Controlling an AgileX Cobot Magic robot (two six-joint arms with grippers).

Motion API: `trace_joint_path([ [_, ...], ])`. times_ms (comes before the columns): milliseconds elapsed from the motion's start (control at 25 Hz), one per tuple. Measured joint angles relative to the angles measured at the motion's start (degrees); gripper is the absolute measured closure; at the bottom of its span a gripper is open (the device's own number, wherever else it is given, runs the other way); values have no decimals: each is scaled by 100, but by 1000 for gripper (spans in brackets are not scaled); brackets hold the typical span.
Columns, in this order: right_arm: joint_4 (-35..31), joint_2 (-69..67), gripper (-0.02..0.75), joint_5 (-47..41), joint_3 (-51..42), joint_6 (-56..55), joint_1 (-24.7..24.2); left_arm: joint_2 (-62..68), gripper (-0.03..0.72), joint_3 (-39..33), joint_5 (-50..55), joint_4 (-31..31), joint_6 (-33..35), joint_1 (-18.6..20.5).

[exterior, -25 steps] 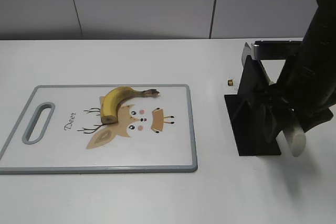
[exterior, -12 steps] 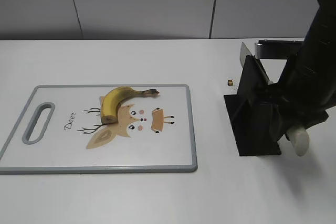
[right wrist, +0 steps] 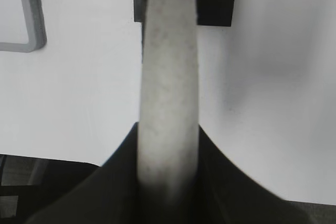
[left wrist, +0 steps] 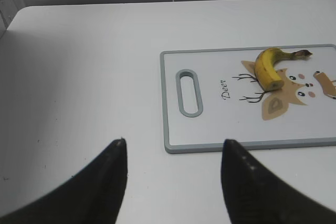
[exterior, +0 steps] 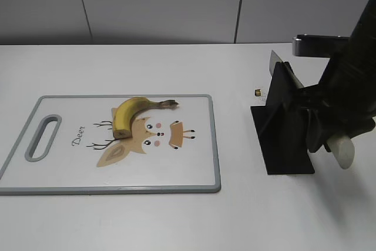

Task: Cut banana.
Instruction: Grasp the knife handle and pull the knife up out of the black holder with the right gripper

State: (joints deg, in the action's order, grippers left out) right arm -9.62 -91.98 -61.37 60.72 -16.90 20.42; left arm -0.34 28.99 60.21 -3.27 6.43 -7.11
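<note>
Right wrist view showed my right gripper (right wrist: 168,145) clamped around the knife handle (right wrist: 169,77), drawing it from the block (exterior: 285,127) at three o'clock of the banana (exterior: 132,113); left gripper (left wrist: 173,153) hung wide.

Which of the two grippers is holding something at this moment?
The right gripper: it is shut on the pale knife handle by the black knife stand. The left gripper is open, empty.

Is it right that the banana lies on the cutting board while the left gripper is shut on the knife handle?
Not quite: it is the right gripper that is shut on the knife handle, as the right wrist view shows. The banana does lie on the cutting board.
</note>
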Motion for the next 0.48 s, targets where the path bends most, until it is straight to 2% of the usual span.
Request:
trace_joint_path([
  [480,48,579,574,27,62,-127,0,0,143,0,0,0,0,0],
])
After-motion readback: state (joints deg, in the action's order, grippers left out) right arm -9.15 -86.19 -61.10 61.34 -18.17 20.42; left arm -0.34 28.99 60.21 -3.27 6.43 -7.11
